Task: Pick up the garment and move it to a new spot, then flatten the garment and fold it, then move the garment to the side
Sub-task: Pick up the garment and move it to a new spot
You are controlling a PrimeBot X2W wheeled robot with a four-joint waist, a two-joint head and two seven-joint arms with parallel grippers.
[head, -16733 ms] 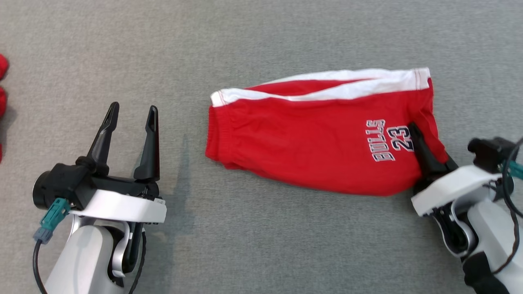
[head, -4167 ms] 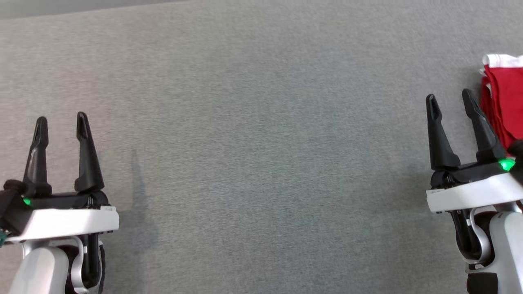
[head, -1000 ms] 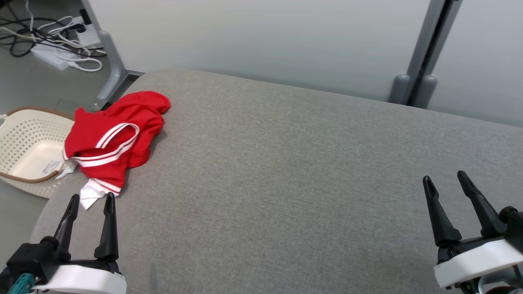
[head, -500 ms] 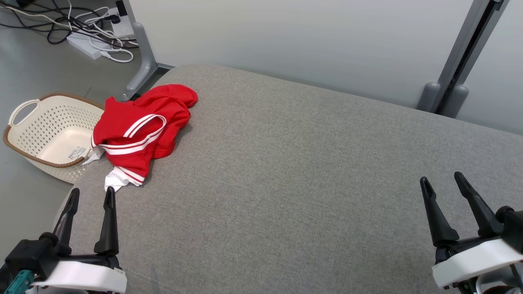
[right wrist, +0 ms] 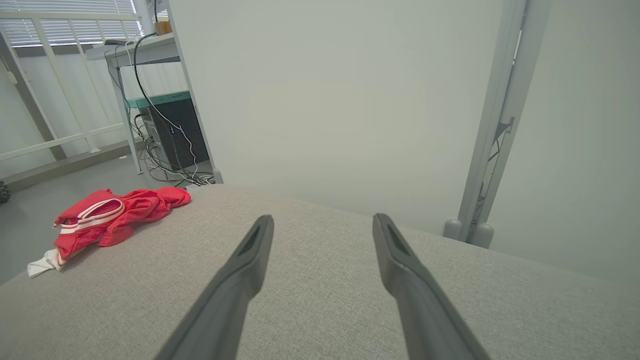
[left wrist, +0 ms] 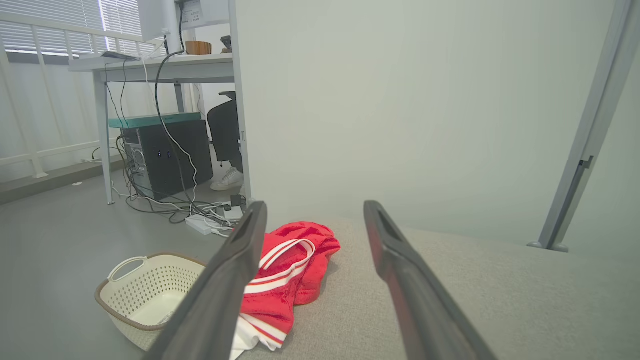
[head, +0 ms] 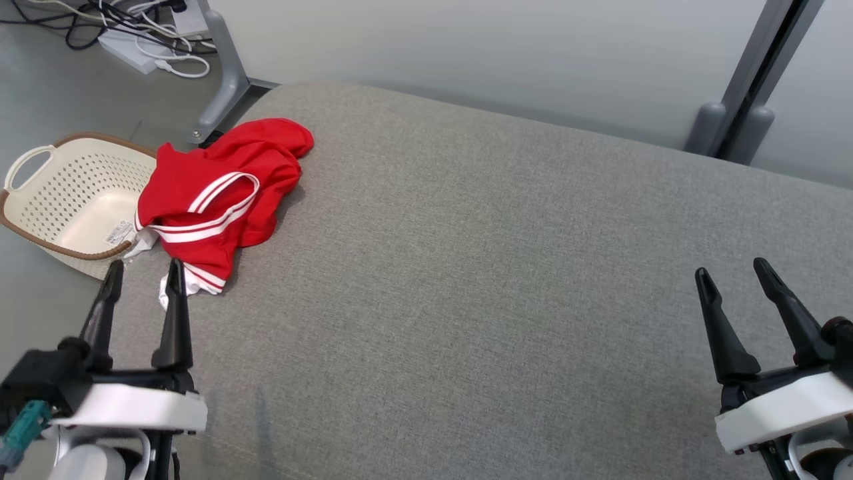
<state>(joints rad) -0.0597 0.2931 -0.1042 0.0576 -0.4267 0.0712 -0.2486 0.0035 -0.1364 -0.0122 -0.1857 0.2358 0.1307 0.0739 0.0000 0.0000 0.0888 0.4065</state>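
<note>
Head cam's looking fwd and down from above the grey padded surface [head: 466,267]. L wrist cam's sitting low, facing the garment [left wrist: 285,270] nearby; R wrist cam's viewing it from further off, across the surface. All 3 are sharing garment, surface and the pale wall [head: 466,40].

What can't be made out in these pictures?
Garment print: head view, hidden in its own crumpled folds.
Part of the garment: left wrist view, behind a finger.
Basket sticker: head view, too small to read.
</note>
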